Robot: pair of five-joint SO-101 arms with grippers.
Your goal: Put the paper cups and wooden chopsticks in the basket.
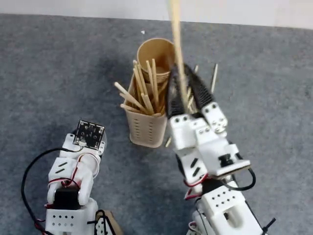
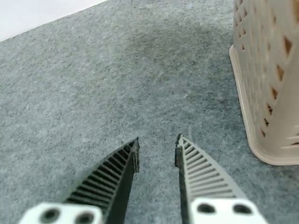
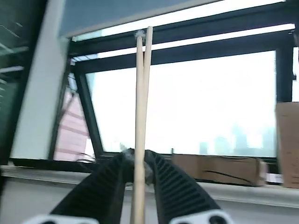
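A beige perforated basket (image 1: 145, 128) stands mid-table with several wooden chopsticks (image 1: 146, 90) sticking out of it and a paper cup (image 1: 155, 54) tucked in its far end. My right gripper (image 1: 182, 85) hovers just right of the basket, shut on a pair of wooden chopsticks (image 1: 177, 44) that point steeply upward; in the right wrist view the pair (image 3: 140, 107) rises from between the fingers (image 3: 174, 186). My left gripper (image 2: 157, 145) is open over bare carpet, low and left of the basket (image 2: 268, 84). A few chopsticks (image 1: 214, 77) show behind the right arm.
Grey carpet covers the table, with open room to the left and far right. A white wall edge runs along the back. The right wrist camera faces a window and a cardboard box (image 3: 219, 168) on the sill.
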